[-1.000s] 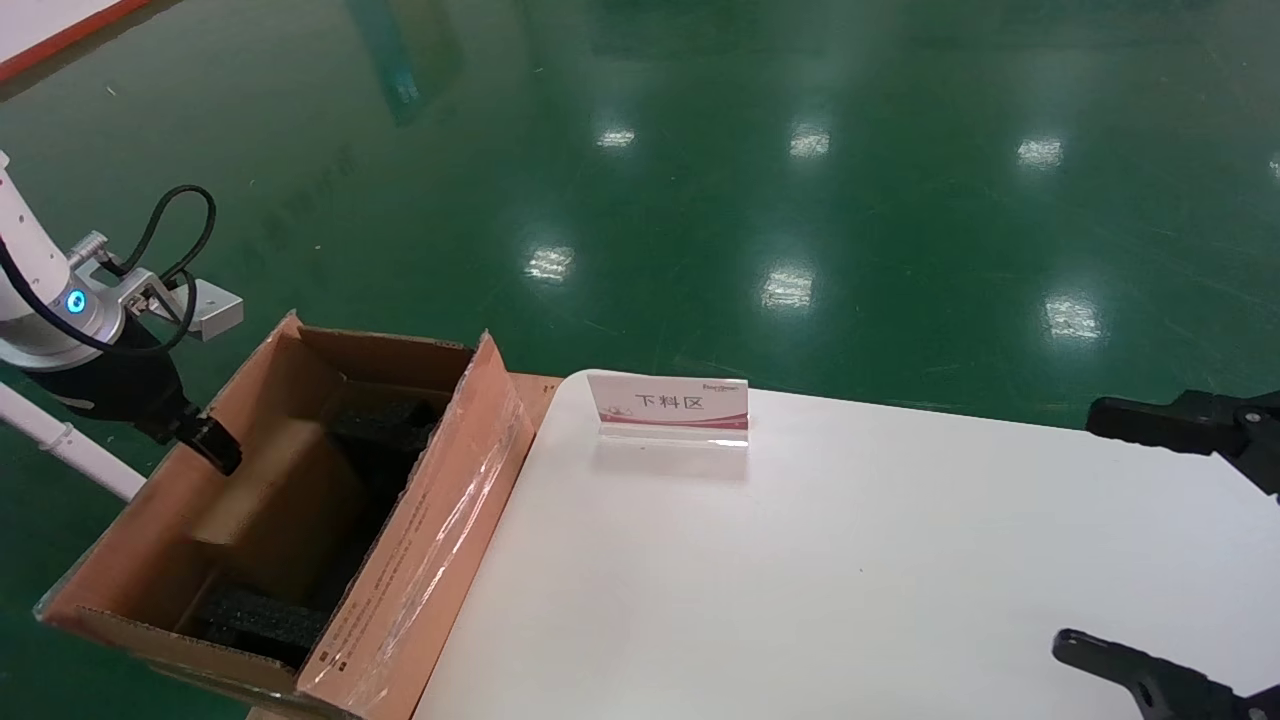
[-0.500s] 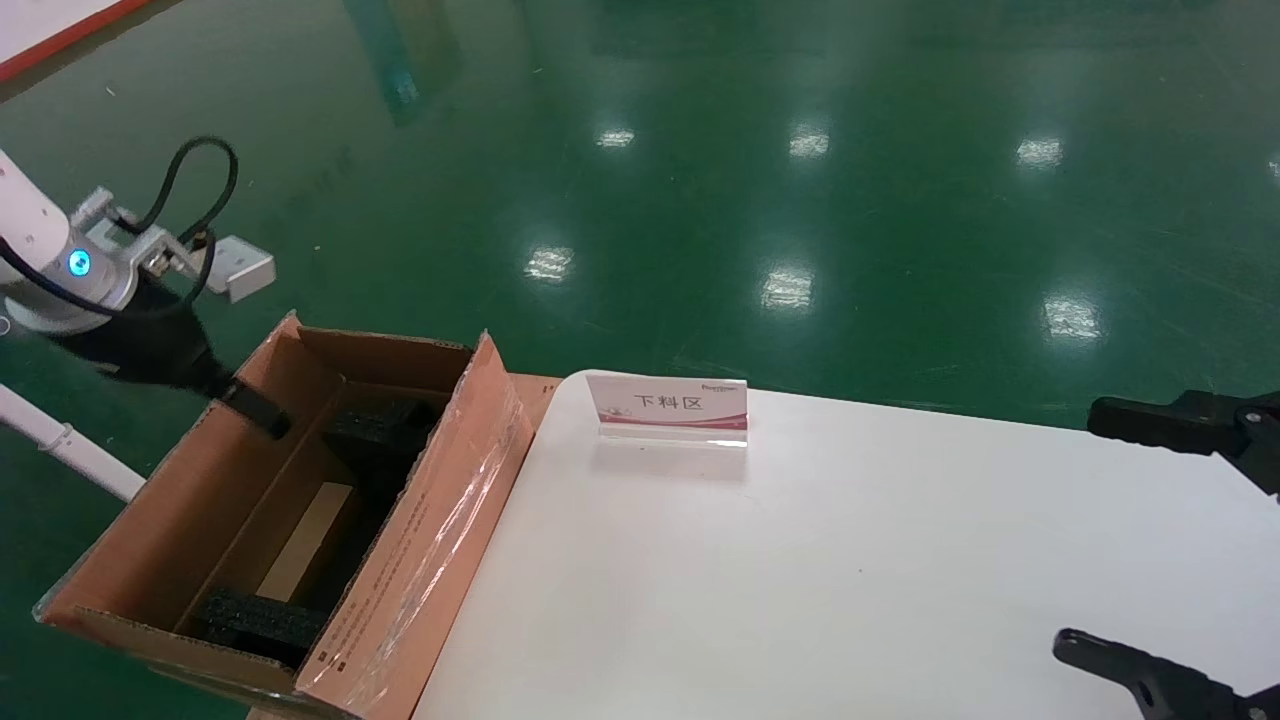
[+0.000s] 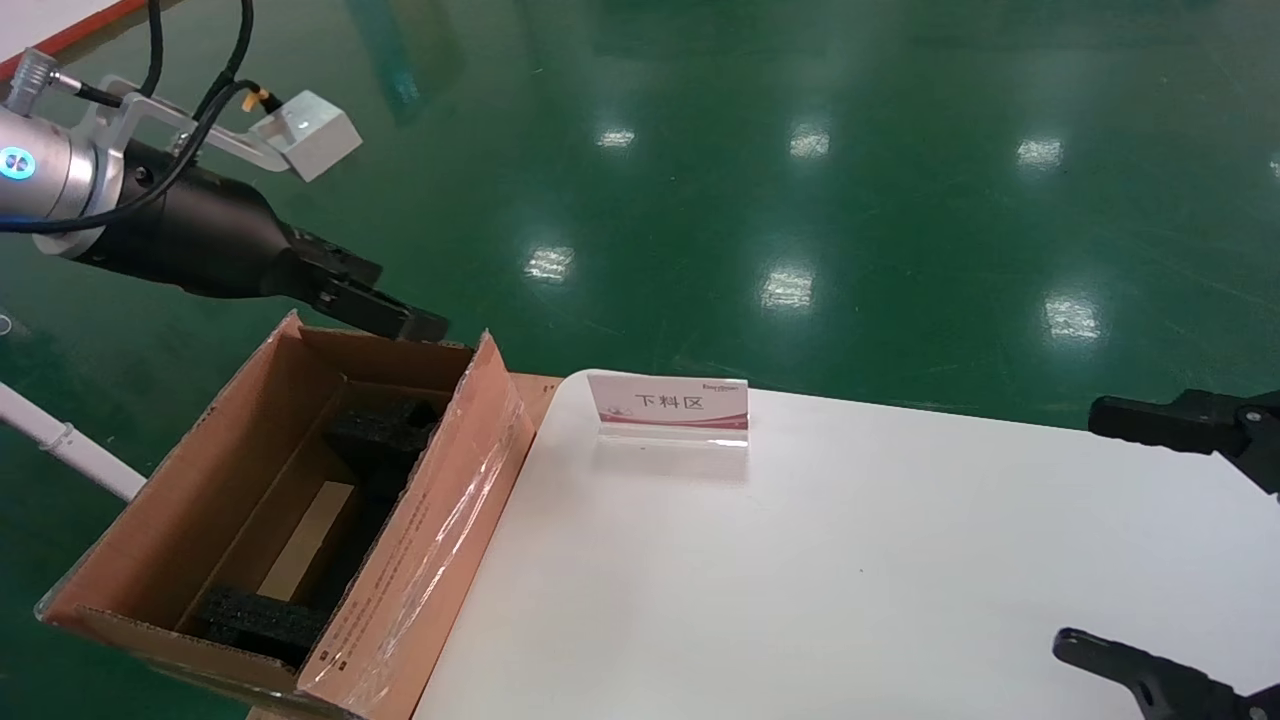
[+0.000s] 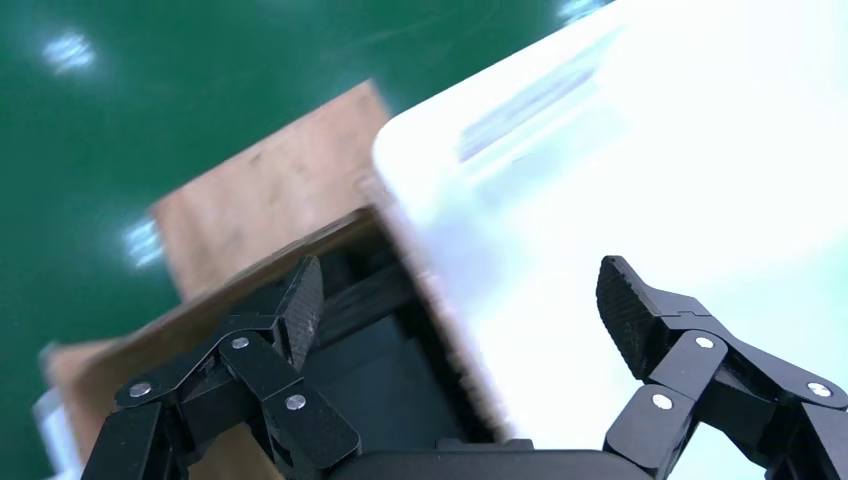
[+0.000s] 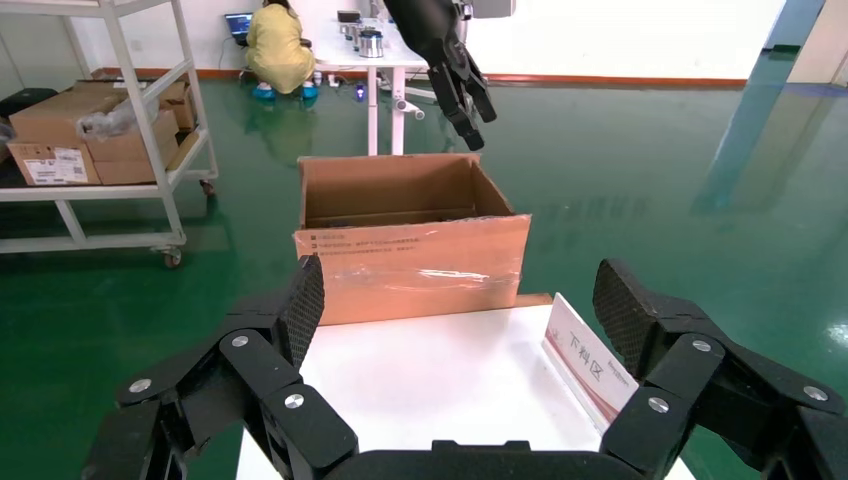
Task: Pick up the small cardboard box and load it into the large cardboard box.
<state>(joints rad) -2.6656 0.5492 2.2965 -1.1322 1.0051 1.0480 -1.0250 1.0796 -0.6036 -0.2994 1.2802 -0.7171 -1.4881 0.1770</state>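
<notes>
The large cardboard box (image 3: 420, 540) stands open at the table's left end, its taped flap upright. The small cardboard box (image 3: 305, 540) lies low inside it as a pale brown strip between pieces of black foam (image 3: 380, 430). My left gripper (image 3: 395, 305) hangs open and empty above the carton's far wall, clear of both boxes. Its wrist view looks down past the open left gripper (image 4: 460, 300) at the carton's edge and the white table. From the right wrist view, the large cardboard box (image 5: 410, 240) sits ahead with the left gripper (image 5: 470, 110) over it.
A white table (image 3: 850, 580) carries a small sign stand (image 3: 668, 408) near its far edge. My right gripper (image 3: 1078, 528) is parked open over the table's right end. Green floor surrounds everything; shelving with cartons (image 5: 90, 130) and a crouching person (image 5: 275, 45) are far off.
The left gripper let go of the small cardboard box inside the carton, rose out and swung toward the far wall. The small box settled flat at the bottom. The right arm stayed still.
</notes>
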